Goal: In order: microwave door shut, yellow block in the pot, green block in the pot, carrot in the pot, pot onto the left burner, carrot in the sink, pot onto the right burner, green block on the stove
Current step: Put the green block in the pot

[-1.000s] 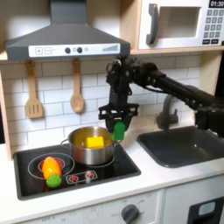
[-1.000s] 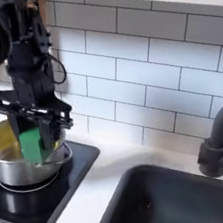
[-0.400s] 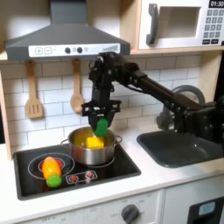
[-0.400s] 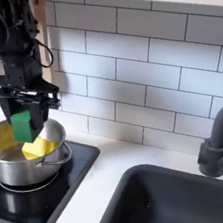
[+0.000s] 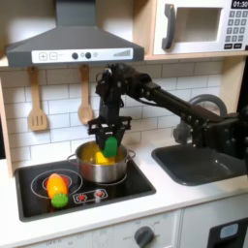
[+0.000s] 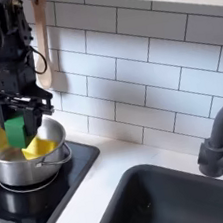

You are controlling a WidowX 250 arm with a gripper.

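The pincer [image 5: 109, 145] has swung across from the pot's right edge, and it's now right over the pot [image 5: 102, 165], clamped on the green block [image 6: 16, 129]. The yellow block [image 6: 35, 148] sits inside the pot, just beside the green one. In the first exterior view the carrot [image 5: 57, 187] lies on the stove's [image 5: 136, 181] left burner, microwave door [image 5: 196, 26] shut.
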